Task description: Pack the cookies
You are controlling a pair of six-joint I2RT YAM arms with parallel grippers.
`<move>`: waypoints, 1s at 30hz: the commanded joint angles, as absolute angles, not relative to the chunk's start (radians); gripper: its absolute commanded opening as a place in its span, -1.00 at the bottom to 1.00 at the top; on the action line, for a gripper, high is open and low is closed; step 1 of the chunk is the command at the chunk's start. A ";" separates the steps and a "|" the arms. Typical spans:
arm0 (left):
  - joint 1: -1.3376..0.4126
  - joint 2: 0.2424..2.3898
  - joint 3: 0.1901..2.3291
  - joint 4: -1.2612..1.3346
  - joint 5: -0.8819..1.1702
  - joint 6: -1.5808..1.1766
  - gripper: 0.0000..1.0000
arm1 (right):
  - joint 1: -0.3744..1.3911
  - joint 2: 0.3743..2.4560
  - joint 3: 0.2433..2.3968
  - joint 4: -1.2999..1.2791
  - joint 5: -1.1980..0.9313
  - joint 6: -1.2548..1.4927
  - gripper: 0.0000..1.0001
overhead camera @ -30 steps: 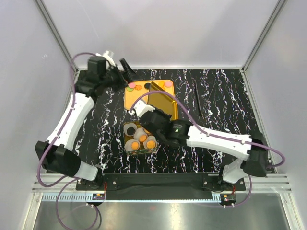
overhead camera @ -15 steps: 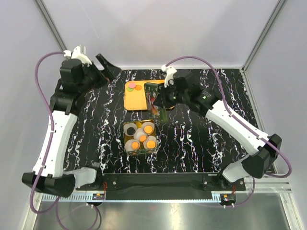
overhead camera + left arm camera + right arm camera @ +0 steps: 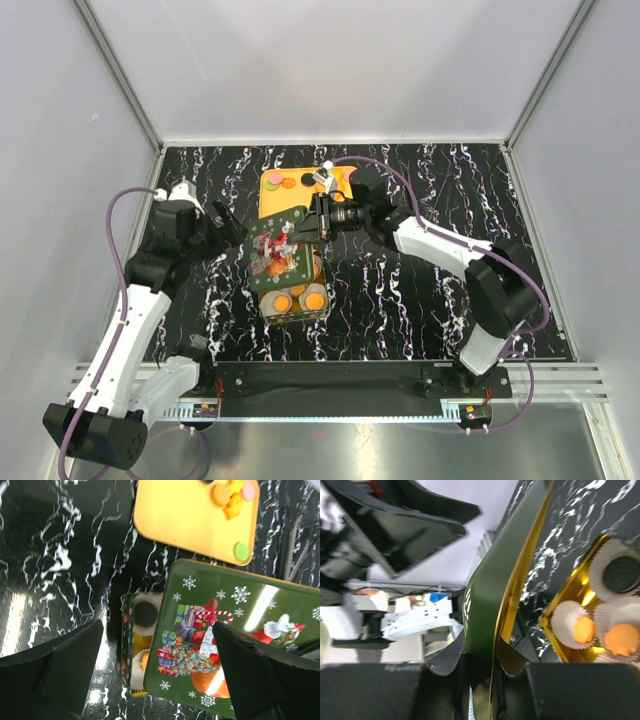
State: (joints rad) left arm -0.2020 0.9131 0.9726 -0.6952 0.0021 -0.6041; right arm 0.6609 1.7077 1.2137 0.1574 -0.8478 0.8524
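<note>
The right gripper (image 3: 312,222) is clamped narrowly on the far right edge of a green Christmas lid (image 3: 278,258). It holds the lid tilted above the gold tin (image 3: 268,312) in the middle of the black marbled table (image 3: 420,290). The packed cookies (image 3: 283,301) sit inside that tin in white paper cups (image 3: 566,618). 2 orange ones show in the near row, which the lid does not cover, and the left wrist view picks out 1 black cookie (image 3: 145,614) at the tin's exposed side. A few more cookies, pink, orange, black and green, lie along the far edge of the orange tray (image 3: 285,203) just beyond the tin. What matters for the coming move is how the lid sits relative to the tin. The lid overhangs the far and left part of the tin and is shifted away from the near row. Its gripped edge is higher than its free edge, so the 2 outlines do not line up yet. In my judgement the lid has to slide toward the near edge and level out before it can seat. Its long axis looks roughly in line with the tin's, though the tilt makes that hard to confirm. The left gripper (image 3: 230,232) hangs just left of the lid with its jaws spread wide and holding nothing. It is the nearer of the 2 to the lid's free side and could steady it.
</note>
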 commanded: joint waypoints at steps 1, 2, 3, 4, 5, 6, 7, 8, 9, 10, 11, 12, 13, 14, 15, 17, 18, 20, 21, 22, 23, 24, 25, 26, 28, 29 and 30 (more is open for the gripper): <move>-0.204 0.894 0.884 -0.603 -0.006 -0.635 0.98 | 0.660 1.718 1.194 0.429 -0.965 0.991 -0.99; -0.204 0.891 0.864 -0.592 -0.006 -0.638 0.98 | 0.661 1.726 1.186 0.443 -0.969 0.999 -0.99; -0.204 0.882 0.842 -0.580 -0.006 -0.641 0.98 | 0.661 1.732 1.158 0.489 -0.979 1.011 -0.99; -0.204 0.876 0.804 -0.556 0.027 -0.644 0.98 | 0.661 1.746 1.144 0.517 -0.983 1.044 -0.98; -0.204 0.868 0.784 -0.543 0.038 -0.644 0.98 | 0.661 1.753 1.120 0.563 -0.988 1.058 -0.99; -0.204 0.859 0.766 -0.529 0.050 -0.652 0.98 | 0.660 1.761 1.111 0.578 -0.994 1.069 -0.99; -0.204 0.854 0.727 -0.500 0.073 -0.658 0.98 | 0.661 1.776 1.103 0.593 -0.996 1.084 -0.99; -0.204 0.853 0.712 -0.486 0.087 -0.663 0.98 | 0.660 1.784 1.097 0.606 -1.002 1.089 -0.99; -0.204 0.851 0.697 -0.470 0.104 -0.666 0.98 | 0.661 1.792 1.086 0.638 -1.009 1.101 -0.99; -0.204 0.851 0.669 -0.439 0.126 -0.669 0.98 | 0.660 1.801 1.082 0.644 -1.012 1.111 -0.98; -0.204 0.850 0.655 -0.424 0.139 -0.672 0.98 | 0.660 1.807 1.080 0.644 -1.014 1.108 -0.99; -0.204 0.847 0.644 -0.407 0.152 -0.672 0.98 | 0.660 1.809 1.077 0.643 -1.012 1.104 -0.99; -0.206 0.844 0.618 -0.379 0.175 -0.675 0.98 | 0.660 1.818 1.075 0.643 -1.014 1.101 -0.99; -0.206 0.844 0.608 -0.367 0.184 -0.678 0.98 | 0.661 1.822 1.072 0.652 -1.014 1.100 -0.99; -0.206 0.844 0.595 -0.351 0.195 -0.681 0.98 | 0.660 1.828 1.071 0.656 -1.019 1.101 -0.99; -0.206 0.844 0.557 -0.312 0.227 -0.687 0.98 | 0.658 1.848 1.065 0.673 -1.020 1.111 -0.98; -0.207 0.839 0.543 -0.272 0.239 -0.692 0.98 | 0.657 1.861 1.063 0.676 -1.023 1.111 -0.99; -0.206 0.836 0.505 -0.238 0.270 -0.699 0.98 | 0.653 1.873 1.060 0.690 -1.025 1.117 -0.99; -0.206 0.833 0.494 -0.206 0.281 -0.704 0.98 | 0.650 1.878 1.054 0.704 -1.026 1.120 -0.99; -0.206 0.833 0.480 -0.195 0.293 -0.706 0.98 | 0.646 1.888 1.051 0.710 -1.028 1.124 -0.99; -0.206 0.836 0.473 -0.184 0.299 -0.706 0.98 | 0.644 1.897 1.046 0.728 -1.029 1.129 -0.99; -0.206 0.838 0.468 -0.160 0.307 -0.706 0.98 | 0.641 1.904 1.042 0.742 -1.032 1.143 -0.99; -0.206 0.841 0.456 -0.150 0.317 -0.707 0.98 | 0.638 1.917 1.037 0.759 -1.035 1.153 -0.99; -0.206 0.842 0.450 -0.140 0.322 -0.707 0.98 | 0.634 1.924 1.026 0.794 -1.038 1.164 -0.99; -0.206 0.856 0.440 -0.127 0.330 -0.709 0.98 | 0.626 1.939 1.016 0.827 -1.043 1.193 -0.99; -0.206 0.862 0.436 -0.121 0.333 -0.709 0.98 | 0.620 1.944 1.008 0.844 -1.045 1.196 -0.99; -0.206 0.870 0.431 -0.108 0.336 -0.713 0.98 | 0.618 1.948 1.006 0.845 -1.045 1.198 -0.99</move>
State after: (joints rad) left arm -0.2020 0.8539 0.4446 -0.2119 0.2844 -0.7078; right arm 0.6342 1.9381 1.0130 0.7116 -1.0122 1.1572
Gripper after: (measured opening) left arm 0.988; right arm 0.225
